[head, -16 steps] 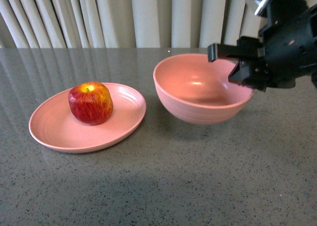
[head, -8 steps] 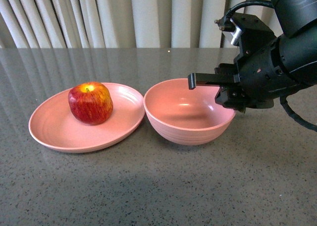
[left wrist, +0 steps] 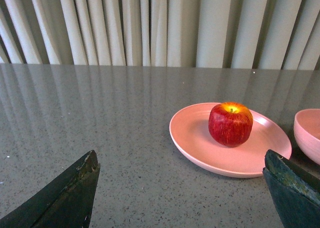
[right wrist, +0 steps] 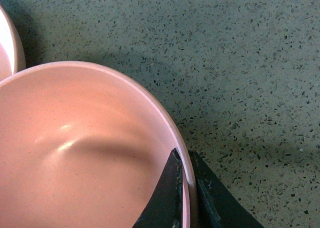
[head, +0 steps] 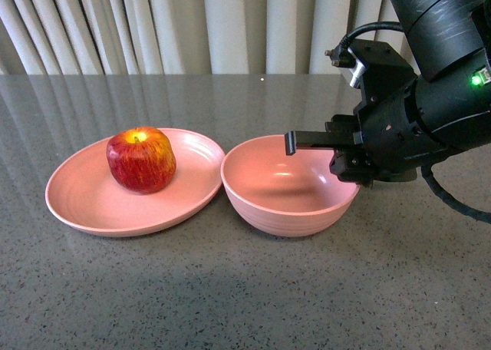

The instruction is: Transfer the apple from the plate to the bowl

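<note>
Apple (head: 141,160): on plate (head: 77,200), left of frame
Right jaws: we see them pinching bowl (head: 288,212) rim
Left jaws: wide apart, empty

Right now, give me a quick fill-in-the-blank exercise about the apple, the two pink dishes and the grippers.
1. The apple sits on the shallow pink ____.
2. The right gripper pinches the bowl by its ____.
3. The left gripper is ____ and holds nothing.
Missing words: plate; rim; open.
</note>
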Controlling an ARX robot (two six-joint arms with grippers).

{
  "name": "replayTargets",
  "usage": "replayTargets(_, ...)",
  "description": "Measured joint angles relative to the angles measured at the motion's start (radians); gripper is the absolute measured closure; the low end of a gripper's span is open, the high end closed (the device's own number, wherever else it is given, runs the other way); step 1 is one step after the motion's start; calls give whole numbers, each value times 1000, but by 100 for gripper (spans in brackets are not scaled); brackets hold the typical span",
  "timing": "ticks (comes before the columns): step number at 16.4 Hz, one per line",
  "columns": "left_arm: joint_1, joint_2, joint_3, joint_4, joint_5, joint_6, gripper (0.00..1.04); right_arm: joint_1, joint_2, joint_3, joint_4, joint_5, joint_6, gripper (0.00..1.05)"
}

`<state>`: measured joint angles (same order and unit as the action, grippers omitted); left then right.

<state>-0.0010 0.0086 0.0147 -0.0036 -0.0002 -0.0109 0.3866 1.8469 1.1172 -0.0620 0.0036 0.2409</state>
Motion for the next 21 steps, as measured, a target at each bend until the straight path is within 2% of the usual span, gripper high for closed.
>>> replayTargets(3,0,0,0,0,0,0,7,0,0,0,0,0,4,102)
replayTargets(4,0,0,0,0,0,0,7,0,0,0,1,-5,11,93)
replayTargets(7,0,0,0,0,0,0,7,-11,-74,-2,-3,-26,36,51)
replayTargets(11,0,0,0,0,0,0,7,-70,-259,-67,39,-75,76,7)
replayTargets(13,0,0,0,0,0,0,7,-122,-443,-183,109,-98,116,7)
replayTargets(15,0,0,0,0,0,0,7,-154,-719,-363,206,-35,135,7)
replayTargets(18,0,0,0,0,0,0,7,-117,-1011,-556,210,65,163,7)
replayTargets(19,0,0,0,0,0,0,7,-82,-1106,-612,215,144,159,8)
replayTargets(20,0,0,0,0,0,0,7,-58,-1163,-666,292,237,94,16)
replayTargets(21,0,0,0,0,0,0,7,-64,-1244,-736,307,282,-10,27)
